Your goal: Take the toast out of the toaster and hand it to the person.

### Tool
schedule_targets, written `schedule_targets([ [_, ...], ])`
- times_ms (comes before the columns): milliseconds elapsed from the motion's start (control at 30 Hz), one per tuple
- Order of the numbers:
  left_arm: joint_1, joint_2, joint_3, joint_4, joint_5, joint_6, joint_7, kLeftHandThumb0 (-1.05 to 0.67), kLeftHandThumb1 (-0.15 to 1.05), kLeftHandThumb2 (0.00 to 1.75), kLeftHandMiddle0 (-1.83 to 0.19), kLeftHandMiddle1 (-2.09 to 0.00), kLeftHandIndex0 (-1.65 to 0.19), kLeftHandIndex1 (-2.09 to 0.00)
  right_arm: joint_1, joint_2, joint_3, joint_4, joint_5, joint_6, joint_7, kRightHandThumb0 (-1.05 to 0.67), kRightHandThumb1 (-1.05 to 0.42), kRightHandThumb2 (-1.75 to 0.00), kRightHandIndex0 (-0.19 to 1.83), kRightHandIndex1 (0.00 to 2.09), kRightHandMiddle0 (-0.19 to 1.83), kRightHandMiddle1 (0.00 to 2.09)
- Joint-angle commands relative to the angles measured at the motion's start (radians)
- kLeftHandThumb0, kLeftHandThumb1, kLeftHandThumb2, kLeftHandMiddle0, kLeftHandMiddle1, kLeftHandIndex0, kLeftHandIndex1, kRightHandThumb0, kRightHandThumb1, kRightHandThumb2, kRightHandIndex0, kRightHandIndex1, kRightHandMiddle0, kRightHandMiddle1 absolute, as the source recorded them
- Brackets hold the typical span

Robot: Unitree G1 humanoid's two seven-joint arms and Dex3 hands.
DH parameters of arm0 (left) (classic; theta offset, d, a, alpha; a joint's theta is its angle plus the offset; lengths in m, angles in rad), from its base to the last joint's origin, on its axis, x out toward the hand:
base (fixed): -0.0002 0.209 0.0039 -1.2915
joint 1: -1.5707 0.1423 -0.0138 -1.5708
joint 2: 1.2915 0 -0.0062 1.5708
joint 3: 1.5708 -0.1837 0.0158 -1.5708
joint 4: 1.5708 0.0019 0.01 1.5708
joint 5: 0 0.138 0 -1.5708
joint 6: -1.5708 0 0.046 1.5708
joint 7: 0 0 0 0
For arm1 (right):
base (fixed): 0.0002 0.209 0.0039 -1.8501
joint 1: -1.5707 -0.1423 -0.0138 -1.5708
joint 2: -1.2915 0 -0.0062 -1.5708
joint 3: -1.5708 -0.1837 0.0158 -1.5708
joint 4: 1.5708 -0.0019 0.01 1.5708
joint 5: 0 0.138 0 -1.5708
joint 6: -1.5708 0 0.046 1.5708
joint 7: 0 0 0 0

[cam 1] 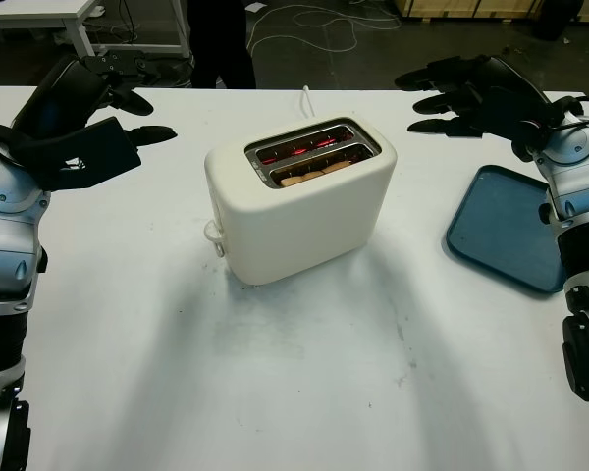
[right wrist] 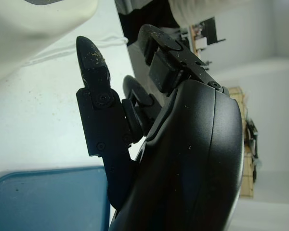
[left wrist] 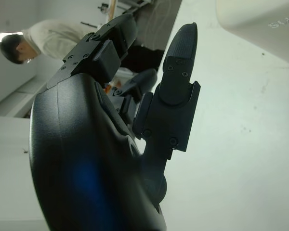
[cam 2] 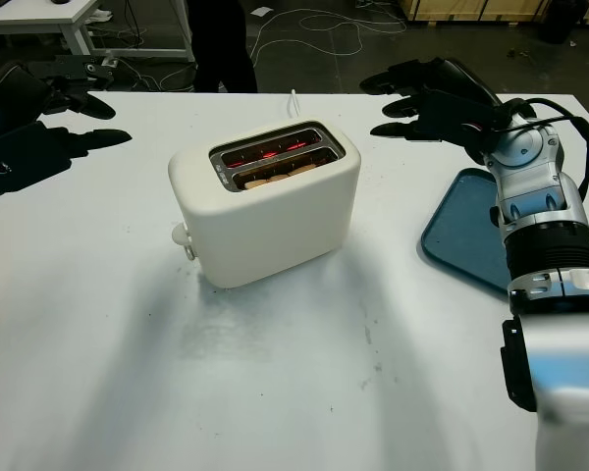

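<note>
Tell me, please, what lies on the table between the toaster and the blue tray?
Nothing: in the left eye view, bare white table separates the toaster from the blue tray. The open right hand hovers farther back.

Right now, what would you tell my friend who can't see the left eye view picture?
A cream toaster sits in the middle of a white table, with toast down in its near slot and the far slot glowing red. The robot's open left hand and open right hand hover on either side of it, and a blue tray lies under the right arm.
</note>
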Motion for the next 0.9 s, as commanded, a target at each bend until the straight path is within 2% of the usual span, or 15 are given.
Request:
schedule_targets([
  [0,0.004,0.008,0.004,-0.012,0.003,0.002,-0.006,-0.45,0.89,0.0,-0.46,-0.78,-0.57,-0.27,-0.004,0.003,-0.004,0.002,0.009,-0.009,0.0,-0.48,-0.87,0.0,0.74,0.0,0.67,0.0],
  [867,-0.006,-0.001,0.0,-0.019,-0.002,0.024,-0.009,-0.4,0.89,0.0,-0.45,-0.76,-0.57,-0.25,-0.01,0.001,-0.001,0.003,0.004,-0.006,0.0,-0.48,-0.87,0.0,0.75,0.0,0.67,0.0],
])
